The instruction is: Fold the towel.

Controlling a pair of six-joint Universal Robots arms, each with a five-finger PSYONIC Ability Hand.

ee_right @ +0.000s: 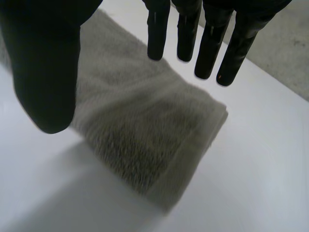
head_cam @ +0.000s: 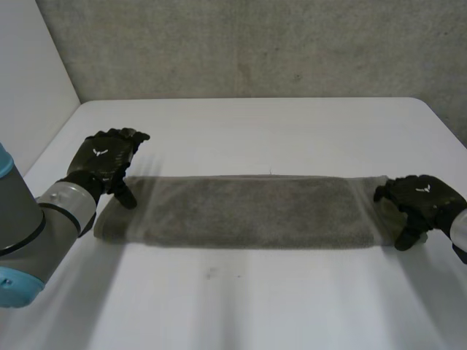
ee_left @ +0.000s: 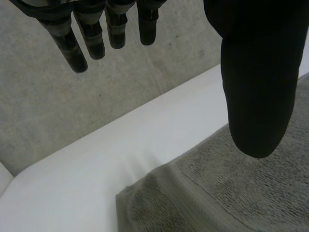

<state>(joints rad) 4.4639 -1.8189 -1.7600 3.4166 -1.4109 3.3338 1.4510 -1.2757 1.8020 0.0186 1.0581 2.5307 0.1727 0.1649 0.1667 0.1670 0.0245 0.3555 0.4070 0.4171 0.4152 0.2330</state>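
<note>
Towel (head_cam: 248,211) ends lie under open left hand (head_cam: 102,162), right hand (head_cam: 422,200)

The white table (head_cam: 248,124) has rounded far corners and a plain, flat top. One thing lies directly on it: a grey-green towel (head_cam: 248,211), folded into a long narrow band. The towel runs left to right across the middle of the table and lies flat, with its short ends well inside the table's left and right edges. A faint dark smudge (head_cam: 210,273) marks the bare top just near of the towel.
</note>
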